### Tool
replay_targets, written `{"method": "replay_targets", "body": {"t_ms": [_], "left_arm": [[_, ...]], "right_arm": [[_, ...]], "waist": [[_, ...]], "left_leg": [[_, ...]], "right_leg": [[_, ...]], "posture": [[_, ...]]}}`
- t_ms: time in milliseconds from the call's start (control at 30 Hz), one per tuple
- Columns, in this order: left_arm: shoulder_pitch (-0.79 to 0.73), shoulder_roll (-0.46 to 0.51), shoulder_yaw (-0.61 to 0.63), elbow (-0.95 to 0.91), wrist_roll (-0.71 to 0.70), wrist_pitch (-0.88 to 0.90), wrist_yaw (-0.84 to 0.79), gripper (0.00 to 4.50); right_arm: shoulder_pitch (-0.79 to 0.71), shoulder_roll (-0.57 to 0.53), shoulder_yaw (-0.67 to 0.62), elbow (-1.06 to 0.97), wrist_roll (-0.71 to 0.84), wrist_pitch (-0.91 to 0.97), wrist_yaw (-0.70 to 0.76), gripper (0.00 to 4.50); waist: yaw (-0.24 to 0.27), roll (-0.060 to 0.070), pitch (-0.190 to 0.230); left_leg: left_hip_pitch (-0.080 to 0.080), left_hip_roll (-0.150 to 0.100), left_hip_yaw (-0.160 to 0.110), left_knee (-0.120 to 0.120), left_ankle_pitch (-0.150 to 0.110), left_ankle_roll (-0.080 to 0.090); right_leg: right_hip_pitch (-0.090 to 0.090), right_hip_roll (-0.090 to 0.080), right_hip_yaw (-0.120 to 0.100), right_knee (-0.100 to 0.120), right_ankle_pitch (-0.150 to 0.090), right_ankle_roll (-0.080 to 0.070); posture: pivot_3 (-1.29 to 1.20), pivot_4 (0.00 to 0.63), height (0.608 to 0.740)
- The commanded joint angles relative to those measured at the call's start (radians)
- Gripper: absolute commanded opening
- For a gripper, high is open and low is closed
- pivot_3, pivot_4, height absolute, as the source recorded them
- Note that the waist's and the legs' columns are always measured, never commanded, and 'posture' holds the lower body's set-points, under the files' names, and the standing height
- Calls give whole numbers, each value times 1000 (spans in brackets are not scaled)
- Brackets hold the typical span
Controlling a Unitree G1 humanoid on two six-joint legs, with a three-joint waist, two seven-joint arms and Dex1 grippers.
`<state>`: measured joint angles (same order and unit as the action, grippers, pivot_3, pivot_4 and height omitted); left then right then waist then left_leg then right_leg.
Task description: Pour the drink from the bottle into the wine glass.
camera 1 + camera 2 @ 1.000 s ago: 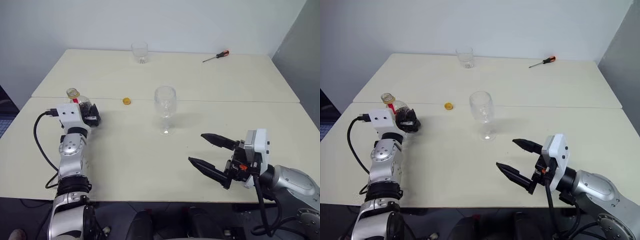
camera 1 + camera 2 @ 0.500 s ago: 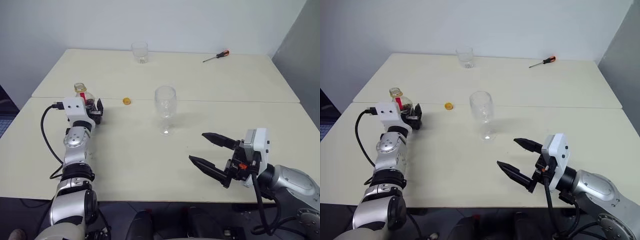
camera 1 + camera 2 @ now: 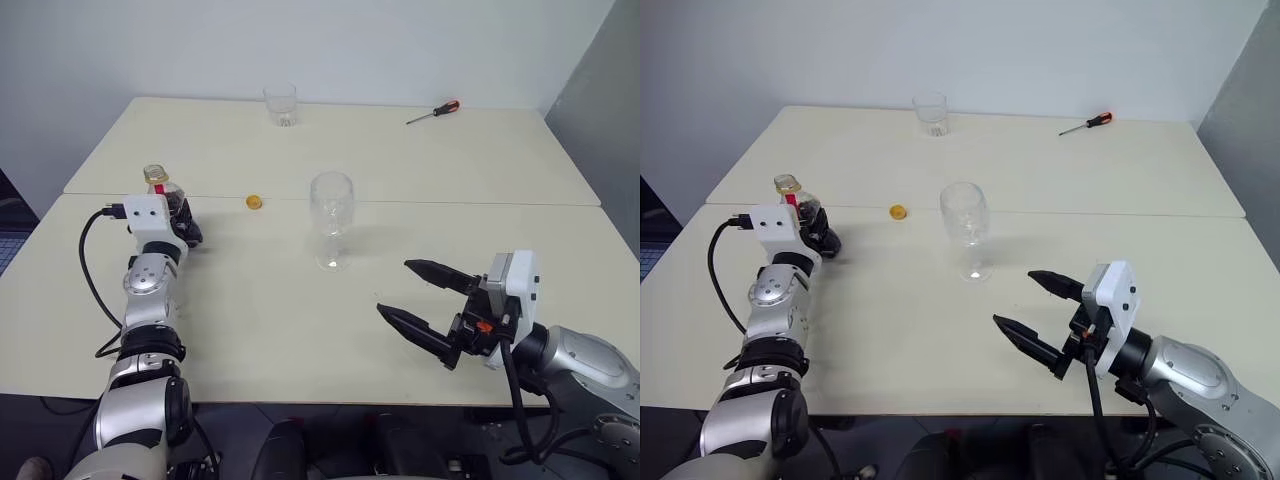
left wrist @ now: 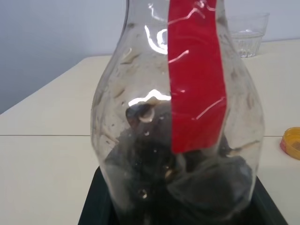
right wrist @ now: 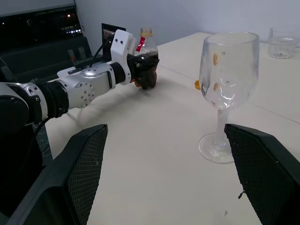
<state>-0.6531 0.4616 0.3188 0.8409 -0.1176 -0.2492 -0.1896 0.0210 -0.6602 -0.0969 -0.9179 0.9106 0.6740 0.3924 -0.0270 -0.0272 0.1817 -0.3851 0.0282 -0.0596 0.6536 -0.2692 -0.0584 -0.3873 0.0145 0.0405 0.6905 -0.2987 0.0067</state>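
Note:
The bottle [image 3: 158, 184] stands upright at the table's left side, uncapped, with a red label [image 4: 197, 79] and the dark drink [image 5: 146, 58] low in its round body. My left gripper [image 3: 186, 226] is shut on the bottle's lower body, which looms close in the left wrist view [image 4: 140, 93]. The empty wine glass [image 3: 331, 215] stands at the table's middle, to the right of the bottle. My right gripper [image 3: 394, 286] hovers open near the front right, with nothing between its fingers, pointing toward the wine glass [image 5: 227, 70].
A small yellow cap [image 3: 254, 202] lies between the bottle and the wine glass. A clear stemless tumbler [image 3: 280, 104] stands at the far edge, and a red-handled screwdriver [image 3: 433, 112] lies at the far right. A seam runs across the table [image 3: 450, 203].
My left gripper's fingers have closed in from wide open onto the bottle's body. The right gripper and the wine glass have stayed where they were.

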Motion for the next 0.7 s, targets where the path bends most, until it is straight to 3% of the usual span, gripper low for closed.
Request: {"method": "replay_targets", "body": {"t_ms": [33, 300, 700], "left_arm": [[-26, 34, -20, -61, 1, -12, -40, 1285], [-182, 123, -173, -135, 55, 31, -297, 1283], [-384, 116, -312, 14, 97, -75, -578, 1283]], "right_arm": [[-22, -14, -5, -50, 24, -2, -11, 4268], [-218, 6, 22, 69, -12, 2, -20, 4268], [-530, 65, 58, 245, -4, 108, -81, 4268]], "waist": [[0, 0, 0], [0, -3, 2], [-2, -2, 2]], "left_leg": [[0, 0, 0, 0, 0, 0], [-3, -1, -3, 4, 0, 0], [-12, -1, -2, 8, 0, 1]], "right_leg": [[0, 0, 0, 0, 0, 0], [-1, 2, -3, 2, 0, 0], [-9, 1, -2, 6, 0, 0]], "posture": [[0, 150, 740], [0, 150, 740], [0, 150, 740]]}}
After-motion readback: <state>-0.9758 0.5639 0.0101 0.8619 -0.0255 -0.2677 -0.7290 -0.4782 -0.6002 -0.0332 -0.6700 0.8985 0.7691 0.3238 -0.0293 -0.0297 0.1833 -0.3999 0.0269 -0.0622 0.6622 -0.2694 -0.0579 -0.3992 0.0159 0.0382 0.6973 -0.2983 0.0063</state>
